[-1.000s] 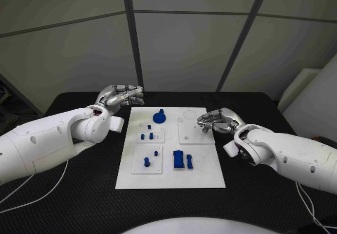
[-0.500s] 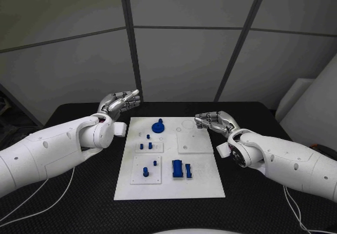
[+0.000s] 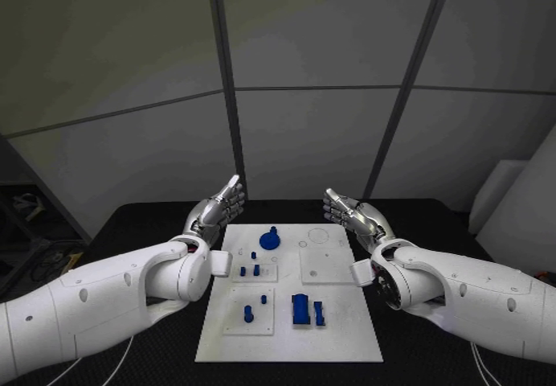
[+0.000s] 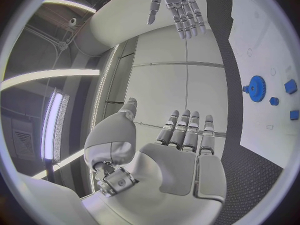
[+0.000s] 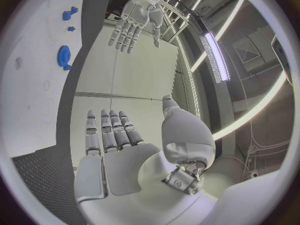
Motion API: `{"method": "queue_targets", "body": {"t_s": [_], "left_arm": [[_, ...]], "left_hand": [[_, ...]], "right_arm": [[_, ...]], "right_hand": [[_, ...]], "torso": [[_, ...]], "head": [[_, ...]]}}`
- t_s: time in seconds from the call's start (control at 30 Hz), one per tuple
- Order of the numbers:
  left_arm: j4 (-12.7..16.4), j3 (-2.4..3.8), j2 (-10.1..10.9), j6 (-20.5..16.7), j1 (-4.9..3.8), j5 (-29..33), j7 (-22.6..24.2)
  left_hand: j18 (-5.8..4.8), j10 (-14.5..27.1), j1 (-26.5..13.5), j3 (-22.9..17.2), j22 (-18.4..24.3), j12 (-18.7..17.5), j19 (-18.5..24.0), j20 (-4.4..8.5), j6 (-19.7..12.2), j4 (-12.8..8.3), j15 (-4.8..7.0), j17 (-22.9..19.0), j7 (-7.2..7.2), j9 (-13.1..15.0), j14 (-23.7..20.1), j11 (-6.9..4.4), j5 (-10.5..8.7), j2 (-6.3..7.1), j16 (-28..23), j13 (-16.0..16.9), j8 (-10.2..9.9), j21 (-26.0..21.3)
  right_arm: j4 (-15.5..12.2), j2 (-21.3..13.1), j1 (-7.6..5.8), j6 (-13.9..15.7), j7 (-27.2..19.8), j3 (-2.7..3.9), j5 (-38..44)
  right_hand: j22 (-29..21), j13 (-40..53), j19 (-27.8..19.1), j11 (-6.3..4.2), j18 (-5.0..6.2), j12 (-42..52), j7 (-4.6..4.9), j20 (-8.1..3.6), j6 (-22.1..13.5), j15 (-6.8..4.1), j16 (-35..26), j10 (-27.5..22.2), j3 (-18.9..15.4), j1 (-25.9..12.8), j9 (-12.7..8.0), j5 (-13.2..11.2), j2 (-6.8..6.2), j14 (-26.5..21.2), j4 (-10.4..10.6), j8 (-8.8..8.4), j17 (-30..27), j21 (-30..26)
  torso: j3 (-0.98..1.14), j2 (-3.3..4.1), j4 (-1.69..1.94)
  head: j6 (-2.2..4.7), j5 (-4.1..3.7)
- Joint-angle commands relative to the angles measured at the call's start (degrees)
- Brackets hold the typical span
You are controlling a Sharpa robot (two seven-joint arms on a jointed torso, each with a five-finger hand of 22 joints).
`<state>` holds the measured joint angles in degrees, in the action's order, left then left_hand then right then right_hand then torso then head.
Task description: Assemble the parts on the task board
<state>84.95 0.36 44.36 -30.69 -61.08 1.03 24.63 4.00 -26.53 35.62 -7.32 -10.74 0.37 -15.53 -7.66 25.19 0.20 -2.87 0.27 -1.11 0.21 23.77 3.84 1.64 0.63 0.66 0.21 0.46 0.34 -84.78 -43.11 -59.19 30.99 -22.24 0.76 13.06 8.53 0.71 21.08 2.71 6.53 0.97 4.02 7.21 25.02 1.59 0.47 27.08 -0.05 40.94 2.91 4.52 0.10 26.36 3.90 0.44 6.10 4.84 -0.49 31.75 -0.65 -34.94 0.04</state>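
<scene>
The white task board (image 3: pixel 342 330) lies in the middle of the black table. On it a blue gear (image 3: pixel 270 240) sits near the far end, with small blue pegs (image 3: pixel 248 270) in front of it and two upright blue blocks (image 3: pixel 304 309) nearer me. My left hand (image 3: pixel 220 206) hovers beyond the board's far left corner, fingers straight and thumb apart, holding nothing. My right hand (image 3: pixel 349 212) mirrors it past the far right corner, likewise flat and empty. The left wrist view shows the left hand's palm (image 4: pixel 182 152), the right hand (image 4: pixel 178 7), the gear (image 4: pixel 256 88) and the board (image 4: pixel 265 45). The right wrist view shows the right hand's palm (image 5: pixel 115 152), the left hand (image 5: pixel 132 22) and the gear (image 5: pixel 64 56).
Raised white sub-plates (image 3: pixel 327 265) sit on the board. Black table (image 3: pixel 151 233) surrounds the board on both sides. Grey wall panels (image 3: pixel 312 137) stand just behind the table's far edge.
Both hands have uncurled from a bent pose to flat, straight fingers and moved toward the board's far end. The head camera has tilted up, shifting the whole picture.
</scene>
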Motion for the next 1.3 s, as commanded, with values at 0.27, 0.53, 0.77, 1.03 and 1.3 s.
{"method": "queue_targets", "body": {"t_s": [0.27, 0.53, 0.77, 1.03, 1.3], "left_arm": [[5.0, -0.36, 0.3, -13.4, 0.91, -1.0, 5.2], [5.0, -0.36, 0.3, -13.4, 0.92, -1.0, 5.2], [5.0, -0.36, 0.3, -13.4, 0.92, -1.0, 5.2], [5.0, -0.36, 0.3, -13.4, 0.92, -1.0, 5.2], [5.0, -0.36, 0.3, -13.4, 0.92, -1.0, 5.2]], "left_hand": [[-4.0, 13.1, -17.6, 7.3, 5.3, -0.4, 7.5, 7.66, -12.4, -0.2, 2.87, -0.3, 1.11, -0.2, -11.7, -3.84, -1.64, -0.63, -0.7, -0.2, -0.5, -0.3], [-4.0, 16.9, -22.6, 7.3, 10.7, -0.4, 10.0, 7.66, -16.0, -0.2, 2.87, -0.3, 1.11, -0.2, -15.1, -3.84, -1.64, -0.63, -0.7, -0.2, -0.5, -0.3], [-4.0, 19.4, -25.9, 7.3, 10.7, -0.4, 11.2, 7.66, -18.3, -0.2, 2.87, -0.3, 1.11, -0.2, -17.3, -3.84, -1.64, -0.63, -0.7, -0.2, -0.5, -0.3], [-4.0, 21.4, -28.6, 7.3, 10.7, -0.4, 15.5, 7.66, -20.2, -0.2, 2.87, -0.3, 1.11, -0.2, -19.0, -3.84, -1.64, -0.63, -0.7, -0.2, -0.5, -0.3], [-4.0, 26.5, -35.6, 7.3, 10.7, -0.4, 15.5, 7.66, -25.2, -0.2, 2.87, -0.3, 1.11, -0.2, -23.8, -3.84, -1.64, -0.63, -0.7, -0.2, -0.5, -0.3]], "right_arm": [[-5.2, -1.6, -0.97, 13.1, -7.6, -0.76, -13.1], [-5.2, -1.6, -0.97, 13.1, -7.6, -0.76, -13.1], [-5.2, -1.6, -0.97, 13.1, -7.6, -0.76, -13.1], [-5.2, -1.6, -0.97, 13.1, -7.6, -0.76, -13.1], [-5.2, -1.6, -0.97, 13.1, -7.6, -0.76, -13.1]], "right_hand": [[-4.2, -0.7, -10.4, -2.71, -6.53, -1.0, -4.02, -7.21, -12.4, -1.59, -0.5, -13.4, 0.0, -20.3, -2.9, -4.5, -0.1, -13.1, -3.9, -0.44, -6.1, -4.8], [-8.5, -0.7, -13.3, -2.71, -6.53, -1.0, -4.02, -7.21, -16.0, -1.59, -0.5, -17.3, 0.0, -26.1, -2.9, -4.5, -0.1, -16.8, -3.9, -0.44, -6.1, -4.8], [-8.5, -0.7, -15.3, -2.71, -6.53, -1.0, -4.02, -7.21, -18.3, -1.59, -0.5, -19.8, 0.0, -29.8, -2.9, -4.5, -0.1, -19.2, -3.9, -0.44, -6.1, -4.8], [-8.5, -0.7, -16.7, -2.71, -6.53, -1.0, -4.02, -7.21, -20.1, -1.59, -0.5, -21.7, 0.0, -32.9, -2.9, -4.5, -0.1, -21.1, -3.9, -0.44, -6.1, -4.8], [-8.5, -0.7, -21.1, -2.71, -6.53, -1.0, -4.02, -7.21, -25.0, -1.59, -0.5, -23.0, 0.0, -35.0, -2.9, -4.5, -0.1, -26.4, -3.9, -0.44, -6.1, -4.8]], "torso": [[0.49, -0.57, 0.65], [0.49, -0.57, 0.65], [0.49, -0.57, 0.65], [0.49, -0.57, 0.65], [0.49, -0.57, 0.65]], "head": [[0.56, -0.04], [0.56, -0.04], [0.56, -0.04], [0.56, -0.04], [0.56, -0.04]]}}
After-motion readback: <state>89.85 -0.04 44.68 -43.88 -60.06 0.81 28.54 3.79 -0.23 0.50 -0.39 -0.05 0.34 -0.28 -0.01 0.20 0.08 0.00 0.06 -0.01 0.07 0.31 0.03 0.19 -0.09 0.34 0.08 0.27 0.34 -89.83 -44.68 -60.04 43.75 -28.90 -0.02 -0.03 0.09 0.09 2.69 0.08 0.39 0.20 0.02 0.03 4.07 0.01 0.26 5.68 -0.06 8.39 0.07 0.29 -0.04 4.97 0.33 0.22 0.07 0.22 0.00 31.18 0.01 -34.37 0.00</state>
